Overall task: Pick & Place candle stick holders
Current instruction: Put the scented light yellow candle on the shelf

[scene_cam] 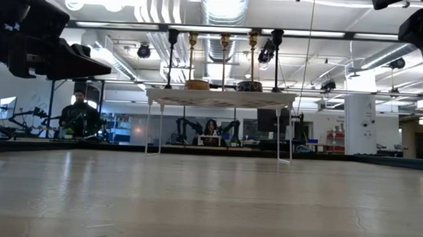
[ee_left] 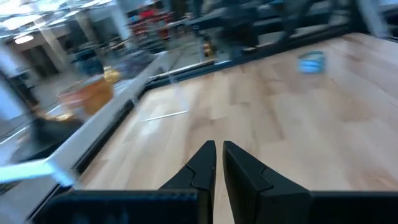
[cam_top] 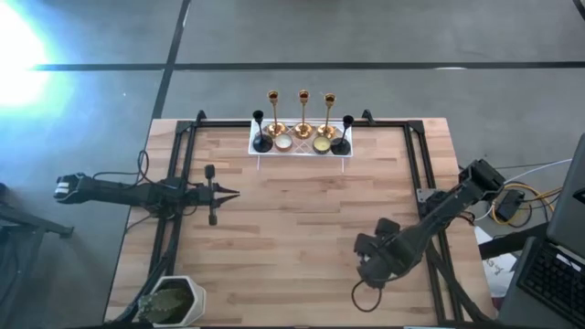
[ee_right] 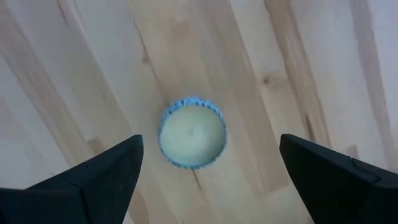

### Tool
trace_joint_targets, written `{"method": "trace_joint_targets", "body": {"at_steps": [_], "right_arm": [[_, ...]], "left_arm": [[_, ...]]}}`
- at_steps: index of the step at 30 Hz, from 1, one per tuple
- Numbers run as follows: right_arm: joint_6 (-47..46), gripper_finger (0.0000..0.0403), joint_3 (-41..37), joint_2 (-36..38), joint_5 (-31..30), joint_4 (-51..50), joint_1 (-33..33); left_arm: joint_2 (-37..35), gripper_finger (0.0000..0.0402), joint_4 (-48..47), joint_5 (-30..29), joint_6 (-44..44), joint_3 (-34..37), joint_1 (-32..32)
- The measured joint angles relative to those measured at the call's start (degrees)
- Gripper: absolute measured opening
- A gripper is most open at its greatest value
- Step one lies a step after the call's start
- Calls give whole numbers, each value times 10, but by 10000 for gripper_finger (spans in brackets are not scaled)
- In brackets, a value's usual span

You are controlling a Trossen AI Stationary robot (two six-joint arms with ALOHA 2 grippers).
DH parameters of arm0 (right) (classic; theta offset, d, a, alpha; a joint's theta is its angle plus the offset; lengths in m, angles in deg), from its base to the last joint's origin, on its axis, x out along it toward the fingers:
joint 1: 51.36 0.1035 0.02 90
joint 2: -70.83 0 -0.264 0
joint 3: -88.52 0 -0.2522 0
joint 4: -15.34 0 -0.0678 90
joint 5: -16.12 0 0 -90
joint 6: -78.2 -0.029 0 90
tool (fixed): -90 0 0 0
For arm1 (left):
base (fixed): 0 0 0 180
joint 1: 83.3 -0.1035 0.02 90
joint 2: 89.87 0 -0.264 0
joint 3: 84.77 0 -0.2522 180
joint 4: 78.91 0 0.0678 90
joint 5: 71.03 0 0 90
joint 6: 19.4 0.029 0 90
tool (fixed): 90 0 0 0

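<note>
A low round cup [ee_right: 191,132] with a cream inside and a bluish rim rests by its base on the bare wood near the table's right front. My right gripper [ee_right: 210,144] hangs open above it, pointing down, one finger on either side and clear of it; in the high view this gripper [cam_top: 370,265] hides the cup. The cup also shows far off in the left wrist view [ee_left: 311,62]. Three gold sticks [cam_top: 303,114], two black holders [cam_top: 260,132] and two cups [cam_top: 283,143] stand on the white tray [cam_top: 302,153]. My left gripper [cam_top: 233,193] waits shut at the table's left.
The white tray on thin legs [scene_cam: 219,99] stands at the middle of the far edge. A white pot with a green plant [cam_top: 174,300] sits at the near left corner. Black frame rails [cam_top: 178,174] run along the table's left and right sides.
</note>
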Motion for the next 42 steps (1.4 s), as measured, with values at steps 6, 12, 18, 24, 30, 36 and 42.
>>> {"method": "trace_joint_targets", "body": {"at_steps": [6, 12, 18, 24, 30, 36, 42], "right_arm": [[-16, 373, -2, 0, -7, 2, 4], [-13, 373, -15, 0, -1, 24, 3], [-24, 373, -68, 0, 53, 73, 3], [-19, 373, -120, 0, 57, 125, 2], [-17, 373, -156, 0, 61, 170, -4], [-10, 373, -183, 0, 74, 207, -9], [1, 373, -192, -1, 65, 227, -22]], "left_arm": [[1, 34, 8, -117, -14, -3, -1], [1, 34, 7, -122, -13, -2, -1], [1, 34, -2, -123, -14, -2, -1], [1, 34, -2, -123, -14, -2, -1], [1, 34, -2, -123, -14, -2, -1], [1, 34, -2, -123, -14, -2, -1], [1, 34, -2, -123, -14, -2, 0]]}}
